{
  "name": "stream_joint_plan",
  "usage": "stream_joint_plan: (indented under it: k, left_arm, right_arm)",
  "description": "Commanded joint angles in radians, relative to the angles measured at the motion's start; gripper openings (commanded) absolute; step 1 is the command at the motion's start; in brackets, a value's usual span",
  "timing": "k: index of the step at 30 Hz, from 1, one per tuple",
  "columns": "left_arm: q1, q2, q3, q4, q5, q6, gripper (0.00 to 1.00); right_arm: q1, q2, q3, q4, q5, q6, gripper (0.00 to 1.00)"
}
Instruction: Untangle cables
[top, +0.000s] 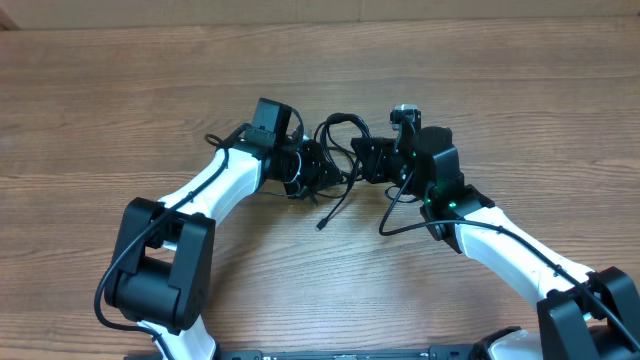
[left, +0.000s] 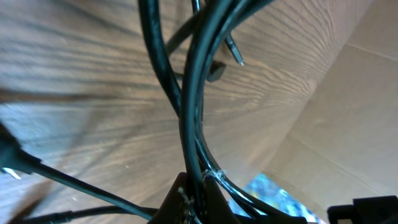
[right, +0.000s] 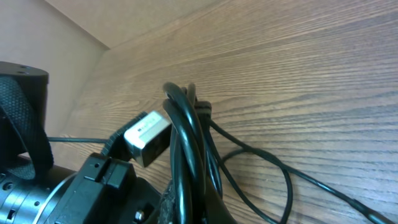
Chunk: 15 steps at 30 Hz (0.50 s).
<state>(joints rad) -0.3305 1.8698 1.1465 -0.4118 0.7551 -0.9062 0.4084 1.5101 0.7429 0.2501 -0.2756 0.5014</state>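
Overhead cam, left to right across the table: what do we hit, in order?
left arm → left gripper → cables, bunched between the two grippers, both shut on them → right gripper → right arm

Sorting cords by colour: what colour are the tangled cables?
The cables are black, clearest in the left wrist view.
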Motion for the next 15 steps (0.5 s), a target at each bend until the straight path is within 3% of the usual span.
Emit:
stream_joint_plan:
  k: [1, 15]
  left_arm:
    - [0.027, -0.010, 0.001, -0.014, -0.100, 0.116, 0.04]
    - [0.149, -0.010, 0.001, -0.093, -0.190, 0.263, 0.05]
  right_arm:
    - [-0.006, -0.010, 0.006, 0.028, 0.066, 0.007, 0.04]
    - [-0.006, -0.010, 0.006, 0.025, -0.007, 0.007, 0.04]
